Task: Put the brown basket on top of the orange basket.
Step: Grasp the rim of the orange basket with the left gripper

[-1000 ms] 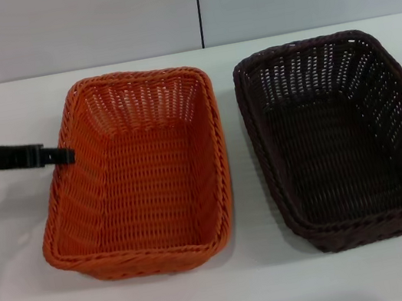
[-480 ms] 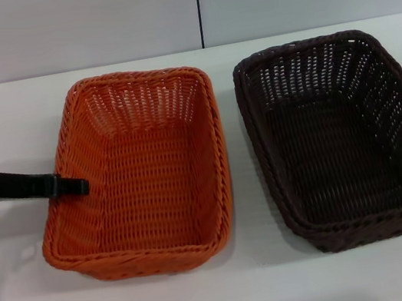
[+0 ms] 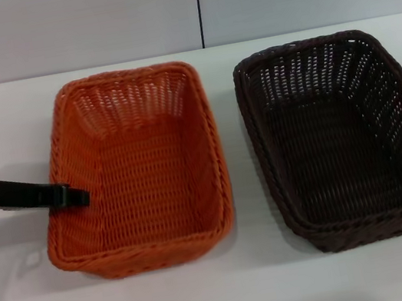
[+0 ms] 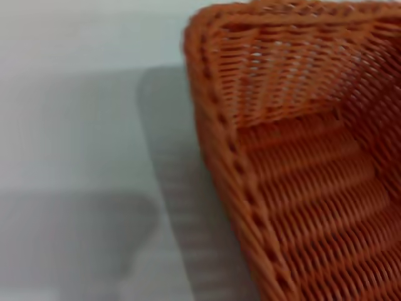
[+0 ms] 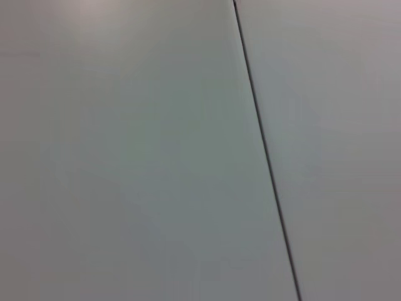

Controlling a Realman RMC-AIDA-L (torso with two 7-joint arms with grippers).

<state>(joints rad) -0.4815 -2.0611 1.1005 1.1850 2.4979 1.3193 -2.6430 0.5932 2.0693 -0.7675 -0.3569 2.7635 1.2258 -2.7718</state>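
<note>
The left gripper (image 3: 77,196) reaches in from the robot's left side, its black tip lying across the left rim of the orange basket (image 3: 138,169), toward the near end of that wall. Whether its jaws are clenched on the braided rim or released cannot be told: only one dark finger shows in the head view, and the left wrist view shows none. Behind the tip, the arm's silver wrist housing sits at the edge of the head view, a green light glowing on it.

The orange basket sits on the white surface (image 3: 264,287) on the robot's left half, open side up. The left wrist view looks down at one corner (image 4: 213,37) of it, with its shadow on the surface beside it.

The brown basket (image 3: 343,137) stands to the right of the orange one, just beside it with a narrow strip of surface between them, also open side up.

The right gripper is out of sight; its wrist camera shows only a pale panel crossed by a dark seam (image 5: 266,150).
</note>
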